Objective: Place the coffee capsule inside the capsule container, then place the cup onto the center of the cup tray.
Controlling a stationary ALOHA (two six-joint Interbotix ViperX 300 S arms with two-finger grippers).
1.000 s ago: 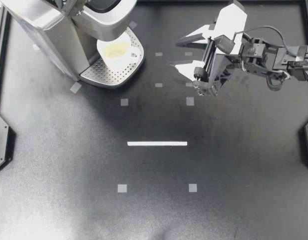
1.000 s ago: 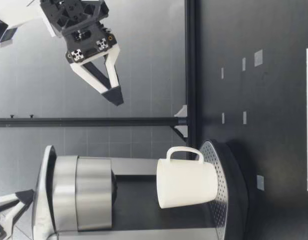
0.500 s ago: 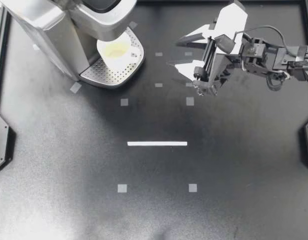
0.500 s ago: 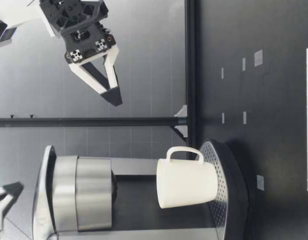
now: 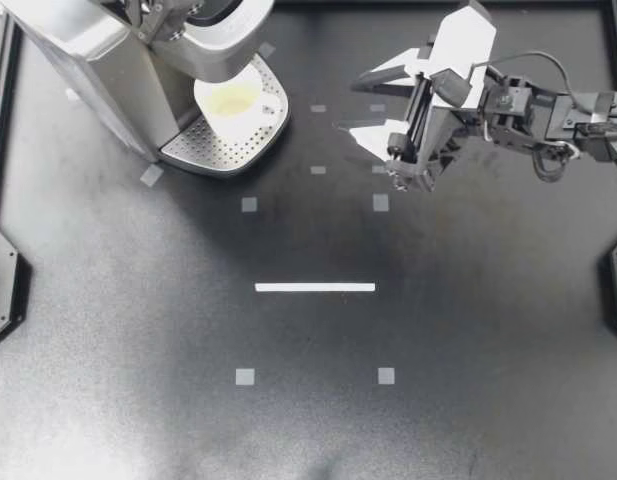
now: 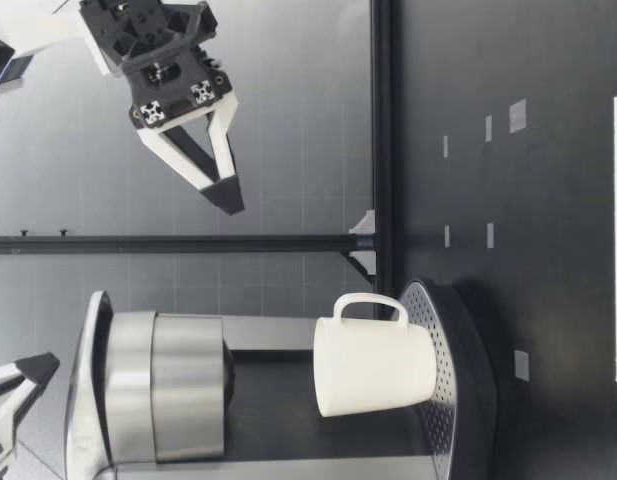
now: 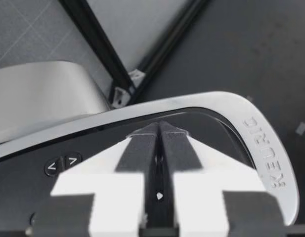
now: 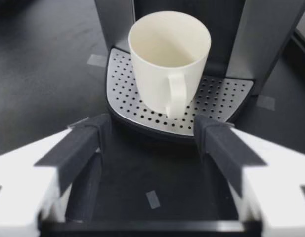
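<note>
Our left end effector (image 5: 160, 20), fingers together, has edged across the coffee machine (image 5: 88, 60) top; our right end effector (image 5: 350, 105), fingers apart, faces the cup (image 5: 233, 100) ahead, apparently already placed on the cup tray (image 5: 213, 150).

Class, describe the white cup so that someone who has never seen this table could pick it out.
Start at the silver coffee machine in a corner of the black table. At its foot lies a perforated metal cup tray, and on it stands the cup. It is the only white, empty, handled vessel there.
</note>
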